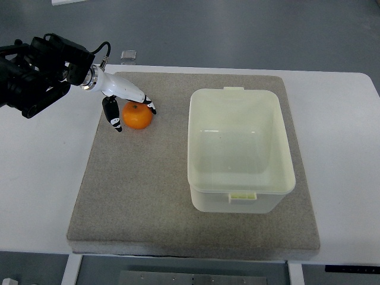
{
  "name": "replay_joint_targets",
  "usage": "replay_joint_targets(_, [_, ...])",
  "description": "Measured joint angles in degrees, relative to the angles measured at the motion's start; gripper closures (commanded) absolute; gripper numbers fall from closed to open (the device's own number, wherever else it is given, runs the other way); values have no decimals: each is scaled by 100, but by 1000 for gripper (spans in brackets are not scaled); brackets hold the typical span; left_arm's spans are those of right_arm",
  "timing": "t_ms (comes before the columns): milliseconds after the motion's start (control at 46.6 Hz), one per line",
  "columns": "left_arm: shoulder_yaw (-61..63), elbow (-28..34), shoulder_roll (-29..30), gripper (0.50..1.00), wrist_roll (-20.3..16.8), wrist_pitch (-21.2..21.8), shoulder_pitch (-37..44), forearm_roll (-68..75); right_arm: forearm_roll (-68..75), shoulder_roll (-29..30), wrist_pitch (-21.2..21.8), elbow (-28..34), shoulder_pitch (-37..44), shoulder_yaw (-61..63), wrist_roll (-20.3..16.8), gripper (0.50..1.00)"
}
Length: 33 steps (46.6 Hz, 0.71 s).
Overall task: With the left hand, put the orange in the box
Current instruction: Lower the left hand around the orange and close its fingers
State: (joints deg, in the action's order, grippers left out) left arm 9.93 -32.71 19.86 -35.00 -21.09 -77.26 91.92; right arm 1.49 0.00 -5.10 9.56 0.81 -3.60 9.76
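Top view: the left hand (122, 101) reaches in from the upper left, its fingers (113, 116) spread around the orange (137, 116), not yet closed on it. The orange sits on the mat (142, 190), left of the box (239, 149), well apart from it.

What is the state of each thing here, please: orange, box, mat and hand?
Orange: on the mat, outside the box, between the hand's fingers.
Box: upright, open, nothing inside.
Mat: flat on the table.
Left hand: fingers around the orange, which is not lifted.
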Motion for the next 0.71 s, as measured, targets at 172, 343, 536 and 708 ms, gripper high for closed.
replay_joint_targets(172, [0, 22, -20, 1000, 0, 0, 0, -18, 0, 0, -1, -2, 2, 0, 0, 568])
replay_joint_targets(343, [-16, 212, -83, 1000, 0, 126, 2, -89, 0, 0, -5, -2, 0, 0, 0, 568])
replay_joint_targets(536, [-9, 222, -93, 1000, 0, 140, 1, -89, 0, 0, -4, -3, 3, 0, 0, 568])
replay_joint_targets(708, [-88, 263, -97, 1000, 0, 170, -23, -106, 0, 0, -4, -1, 0, 0, 0, 568])
